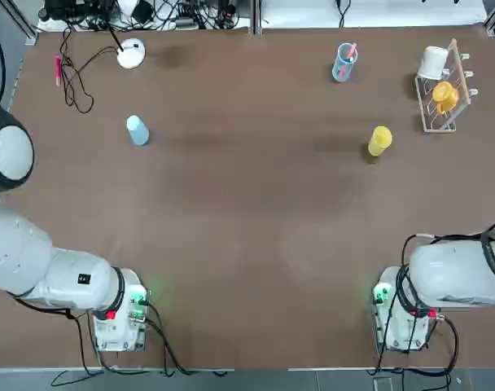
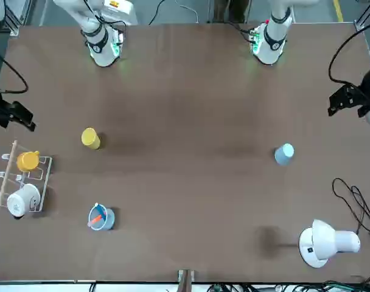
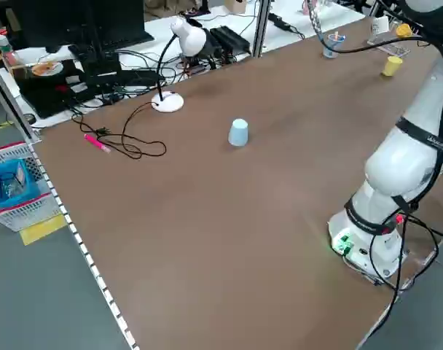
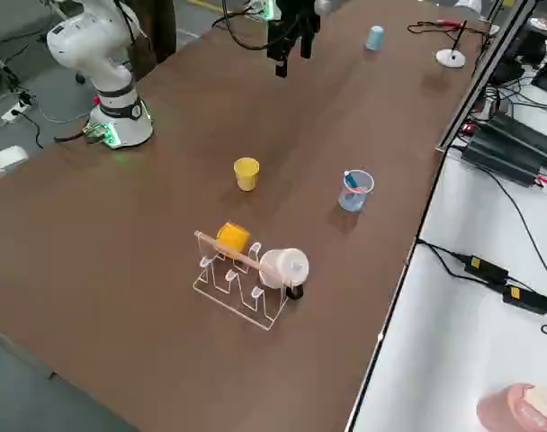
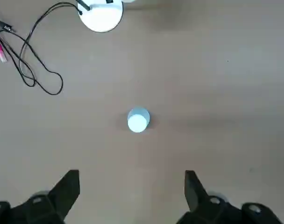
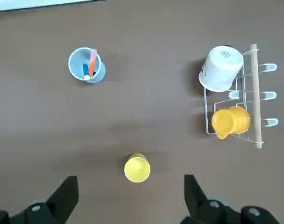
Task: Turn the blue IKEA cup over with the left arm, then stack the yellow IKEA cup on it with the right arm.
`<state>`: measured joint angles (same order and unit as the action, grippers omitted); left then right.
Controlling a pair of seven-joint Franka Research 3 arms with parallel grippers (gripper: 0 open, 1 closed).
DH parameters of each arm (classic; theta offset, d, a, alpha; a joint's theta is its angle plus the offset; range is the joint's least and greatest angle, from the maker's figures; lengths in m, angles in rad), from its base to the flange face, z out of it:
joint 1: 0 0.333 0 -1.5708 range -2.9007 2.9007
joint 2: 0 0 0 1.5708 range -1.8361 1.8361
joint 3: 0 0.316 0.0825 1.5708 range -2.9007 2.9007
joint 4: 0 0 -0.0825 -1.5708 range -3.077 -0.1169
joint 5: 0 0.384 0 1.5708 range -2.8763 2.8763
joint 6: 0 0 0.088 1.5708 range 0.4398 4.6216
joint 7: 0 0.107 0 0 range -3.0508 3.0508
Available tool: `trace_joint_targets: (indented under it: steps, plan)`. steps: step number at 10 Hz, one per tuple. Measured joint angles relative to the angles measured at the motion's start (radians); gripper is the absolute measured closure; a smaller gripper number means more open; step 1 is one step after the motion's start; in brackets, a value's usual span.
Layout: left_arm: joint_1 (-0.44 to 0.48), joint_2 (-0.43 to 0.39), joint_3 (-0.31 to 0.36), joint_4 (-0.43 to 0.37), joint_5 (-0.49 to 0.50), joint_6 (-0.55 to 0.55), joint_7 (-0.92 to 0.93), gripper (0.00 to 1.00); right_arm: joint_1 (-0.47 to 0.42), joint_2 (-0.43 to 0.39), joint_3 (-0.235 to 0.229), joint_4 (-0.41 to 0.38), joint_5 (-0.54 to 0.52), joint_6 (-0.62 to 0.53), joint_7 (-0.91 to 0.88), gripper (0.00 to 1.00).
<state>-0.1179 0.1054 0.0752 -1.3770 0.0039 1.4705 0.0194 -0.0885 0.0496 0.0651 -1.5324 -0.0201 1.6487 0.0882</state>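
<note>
Cups stand far apart on the brown desk (image 1: 247, 228) in the top view. The blue IKEA cup (image 1: 137, 130) stands alone toward the far left corner. It sits near a white lamp (image 1: 130, 54) and a black cable (image 1: 75, 81). The yellow IKEA cup (image 1: 379, 140) stands toward the far right side, near a clear blue cup with sticks (image 1: 343, 62) and a mug rack (image 1: 443, 94) at the right edge. The rack holds a white mug (image 1: 433, 62) and an orange mug (image 1: 445, 96).

In the front view, the left end effector (image 2: 346, 100) hangs high by the desk's right edge. The right end effector (image 2: 14, 115) hangs high by the left edge. Neither touches a cup.

In the left wrist view, the left end effector's fingers (image 5: 67, 189) are spread wide and hold nothing. The blue cup sits on the desk well below them.

In the right wrist view, the right end effector's fingers (image 6: 66, 196) are spread wide and hold nothing. The yellow cup sits on the desk well below them.
</note>
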Motion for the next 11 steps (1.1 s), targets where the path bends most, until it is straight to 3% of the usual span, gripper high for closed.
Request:
trace_joint_targets:
  steps: [5, 9, 11]
  plan:
    - [0.016, 0.000, 0.010, 0.000, 0.002, -0.019, 0.049, 0.01, 0.004, 0.000, 0.000, -0.002, 0.000, -0.033, 0.000, 0.00]
    - [0.033, 0.017, 0.116, -0.012, 0.002, -0.022, 0.381, 0.01, 0.027, 0.000, -0.012, -0.002, -0.010, -0.030, 0.000, 0.00]
    - [0.141, 0.056, 0.130, -0.013, -0.105, -0.022, 0.516, 0.01, 0.029, 0.000, -0.017, -0.002, -0.011, -0.029, 0.000, 0.00]
